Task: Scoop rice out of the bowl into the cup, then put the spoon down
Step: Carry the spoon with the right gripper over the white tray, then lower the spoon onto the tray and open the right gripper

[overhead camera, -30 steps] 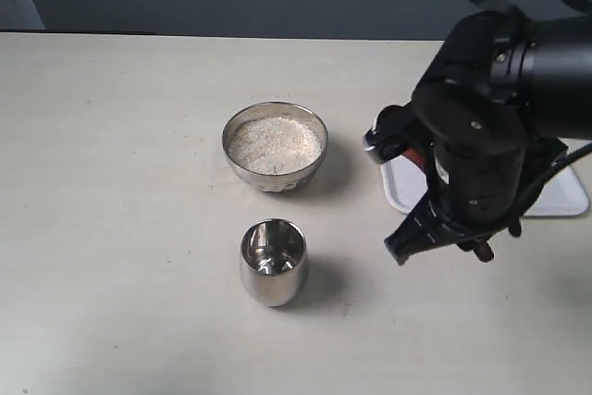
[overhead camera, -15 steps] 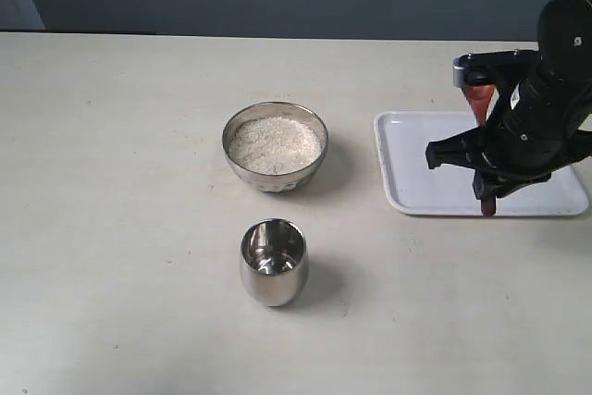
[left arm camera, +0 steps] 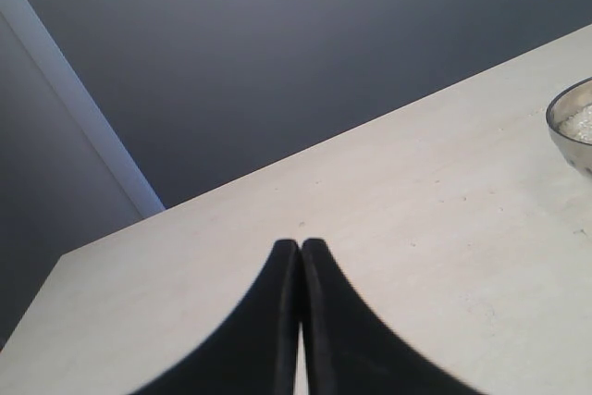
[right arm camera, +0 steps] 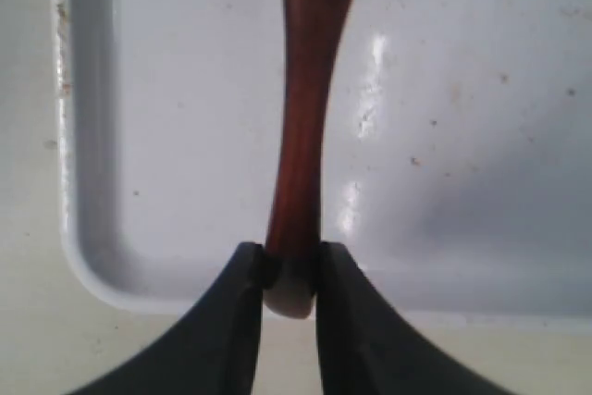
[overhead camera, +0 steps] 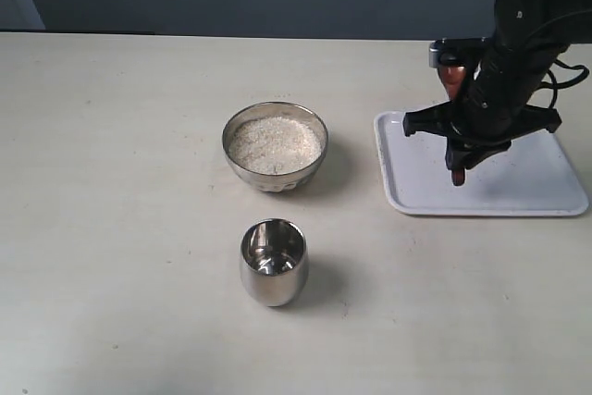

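The steel bowl [overhead camera: 275, 146] holds a pale heap of rice [overhead camera: 275, 143] at the table's middle; its rim [left arm camera: 572, 125] also shows in the left wrist view. The steel cup [overhead camera: 273, 262] stands upright in front of it. My right gripper [overhead camera: 460, 171] hangs over the white tray [overhead camera: 527, 187], shut on the handle of the reddish-brown wooden spoon [right arm camera: 301, 127]. In the right wrist view the gripper [right arm camera: 290, 270] pinches the spoon's handle end above the tray [right arm camera: 185, 90]. The spoon [overhead camera: 450, 80] sticks up behind the arm. My left gripper [left arm camera: 300, 245] is shut on nothing, over bare table.
The white tray lies at the right side of the table, its near rim [right arm camera: 139, 298] just under the gripper. The beige table [overhead camera: 120, 182] runs wide to the left. A dark wall stands behind.
My right arm swung back from the bare table in front to over the tray, carrying the spoon. Bowl and cup stayed in place.
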{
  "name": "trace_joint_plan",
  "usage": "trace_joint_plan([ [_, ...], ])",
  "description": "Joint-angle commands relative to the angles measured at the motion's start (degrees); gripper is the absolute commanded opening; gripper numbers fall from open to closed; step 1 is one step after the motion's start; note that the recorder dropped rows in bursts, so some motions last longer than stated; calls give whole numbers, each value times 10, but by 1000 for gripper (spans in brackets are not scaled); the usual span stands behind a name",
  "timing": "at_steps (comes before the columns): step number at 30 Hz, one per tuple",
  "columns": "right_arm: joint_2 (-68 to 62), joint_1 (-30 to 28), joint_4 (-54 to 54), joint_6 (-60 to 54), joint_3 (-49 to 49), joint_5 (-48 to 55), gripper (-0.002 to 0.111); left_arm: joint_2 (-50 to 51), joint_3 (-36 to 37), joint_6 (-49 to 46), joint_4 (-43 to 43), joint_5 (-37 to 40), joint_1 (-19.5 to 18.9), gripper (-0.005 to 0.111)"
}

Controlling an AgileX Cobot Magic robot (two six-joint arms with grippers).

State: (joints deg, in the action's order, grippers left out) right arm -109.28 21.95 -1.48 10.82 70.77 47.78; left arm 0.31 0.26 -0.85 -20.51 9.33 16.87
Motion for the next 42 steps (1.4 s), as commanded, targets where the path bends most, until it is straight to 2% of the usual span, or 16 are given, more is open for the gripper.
trace_joint_plan([
  [1, -37, -2, -9, -14, 45, 42, -1, -3, -3, 4, 1, -4, 4, 0],
  [14, -94, -16, -3, -27, 72, 120, -1, -3, -3, 4, 1, -4, 4, 0],
  [32, -94, -26, 6, -36, 103, 124, -1, -3, -3, 4, 1, -4, 4, 0],
  [42, -103, -26, -1, -37, 118, 222, -1, -3, -3, 4, 1, -3, 4, 0],
])
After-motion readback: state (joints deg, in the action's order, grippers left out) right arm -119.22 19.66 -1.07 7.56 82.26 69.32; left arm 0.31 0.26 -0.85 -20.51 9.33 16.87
